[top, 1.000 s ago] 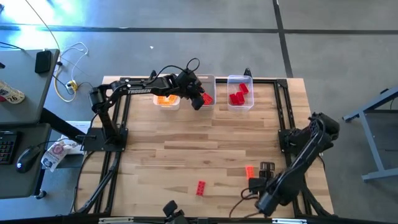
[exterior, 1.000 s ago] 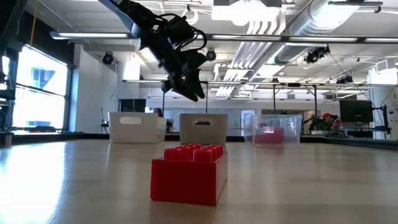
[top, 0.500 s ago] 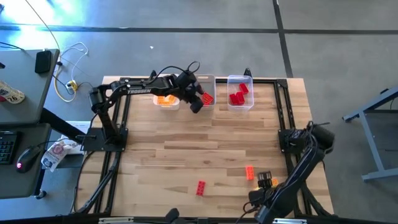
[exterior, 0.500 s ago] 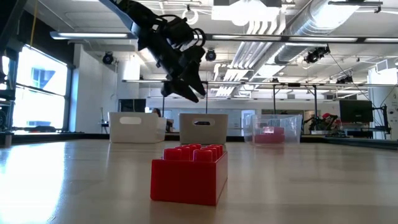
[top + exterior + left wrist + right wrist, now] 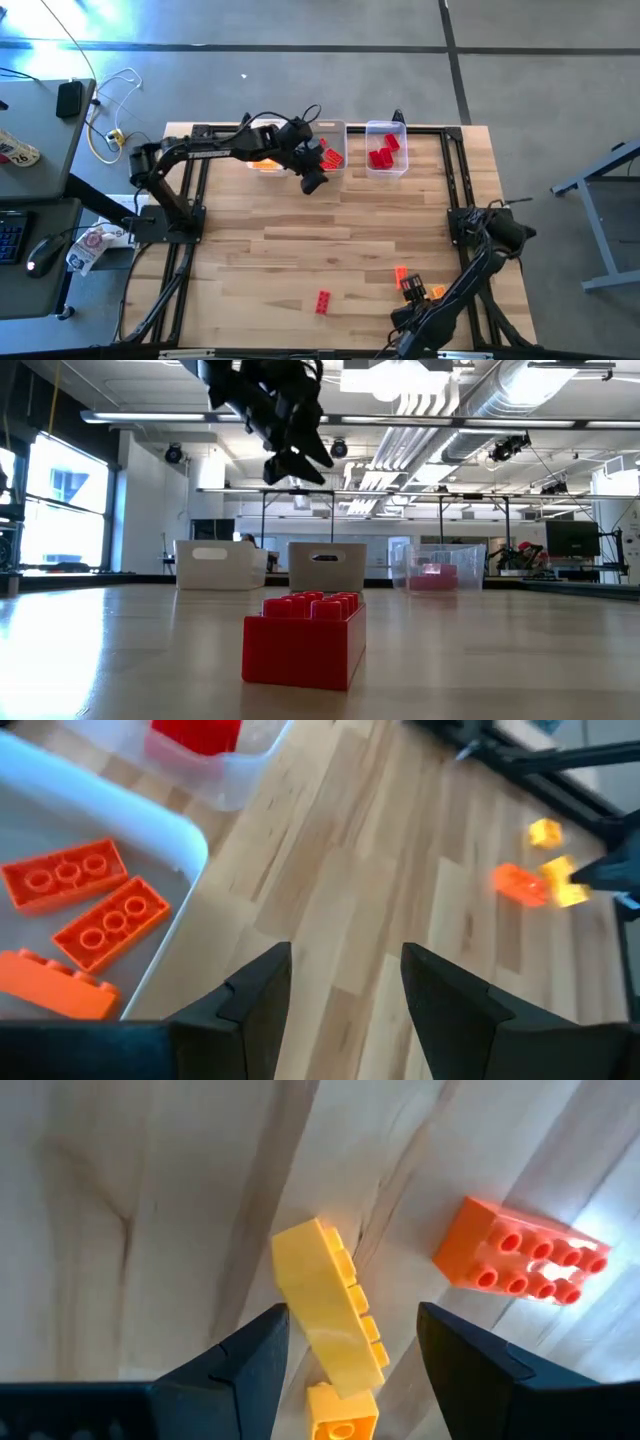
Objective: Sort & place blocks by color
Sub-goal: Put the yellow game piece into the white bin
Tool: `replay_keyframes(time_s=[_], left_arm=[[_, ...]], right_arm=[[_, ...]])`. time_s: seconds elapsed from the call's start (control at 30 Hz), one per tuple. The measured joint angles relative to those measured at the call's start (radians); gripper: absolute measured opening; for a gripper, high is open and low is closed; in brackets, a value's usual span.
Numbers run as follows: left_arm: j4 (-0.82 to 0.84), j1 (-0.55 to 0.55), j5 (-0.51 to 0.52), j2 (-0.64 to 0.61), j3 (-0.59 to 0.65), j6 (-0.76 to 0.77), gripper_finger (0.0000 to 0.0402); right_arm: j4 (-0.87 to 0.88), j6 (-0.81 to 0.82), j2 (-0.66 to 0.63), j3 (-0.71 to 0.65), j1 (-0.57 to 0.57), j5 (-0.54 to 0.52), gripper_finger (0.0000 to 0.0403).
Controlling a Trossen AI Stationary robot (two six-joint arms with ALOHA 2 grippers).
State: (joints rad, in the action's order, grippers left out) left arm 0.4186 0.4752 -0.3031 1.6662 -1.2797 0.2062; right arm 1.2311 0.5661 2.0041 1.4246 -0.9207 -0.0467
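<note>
My left gripper hangs open and empty above the table, just near of the middle bin; its wrist view shows orange-red blocks lying in that bin. My right gripper is open near the table's near right corner. Its fingers stand on either side of a yellow block lying on its side, without touching it. A second yellow block sits beside it. An orange-red block and a red block lie flat on the table.
Three bins stand in a row at the far edge: a white one with yellow-orange blocks, the middle one, and a clear one holding red blocks. Black frame rails run along the table's left and right sides.
My left gripper has risen and drawn back from over the middle bin toward the near edge. My right gripper has lowered onto the yellow blocks beside the orange-red block.
</note>
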Motion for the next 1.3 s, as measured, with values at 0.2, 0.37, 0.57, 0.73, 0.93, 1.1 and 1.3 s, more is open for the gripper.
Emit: replay_keyframes(time_s=[0.2,0.37,0.57,0.73,0.93,1.1,1.3], left_arm=[[0.033,-0.015,0.001,-0.103,0.000,0.000,0.0177],[0.073,-0.023,0.000,-0.188,-0.001,0.000,0.0177],[0.132,-0.025,0.003,-0.263,-0.001,-0.001,0.0177],[0.160,-0.027,0.030,-0.280,-0.001,-0.034,0.0177],[0.186,-0.026,0.053,-0.255,-0.001,-0.065,0.0177],[0.202,-0.032,0.049,-0.224,-0.001,-0.094,0.0177],[0.207,-0.068,0.045,-0.185,-0.001,-0.176,0.0177]], right_arm=[[0.000,-0.028,0.038,0.000,0.013,0.044,0.0208],[-0.001,-0.035,0.053,0.000,0.013,0.044,0.0201],[-0.002,-0.011,0.053,0.000,0.017,0.043,0.0119],[-0.002,0.068,0.053,0.000,0.036,0.035,0.0054],[-0.020,0.156,0.049,0.000,0.051,0.002,0.0054],[-0.040,0.239,0.030,0.024,0.054,-0.106,0.0054],[-0.034,0.372,-0.033,0.059,0.056,-0.407,0.0054]])
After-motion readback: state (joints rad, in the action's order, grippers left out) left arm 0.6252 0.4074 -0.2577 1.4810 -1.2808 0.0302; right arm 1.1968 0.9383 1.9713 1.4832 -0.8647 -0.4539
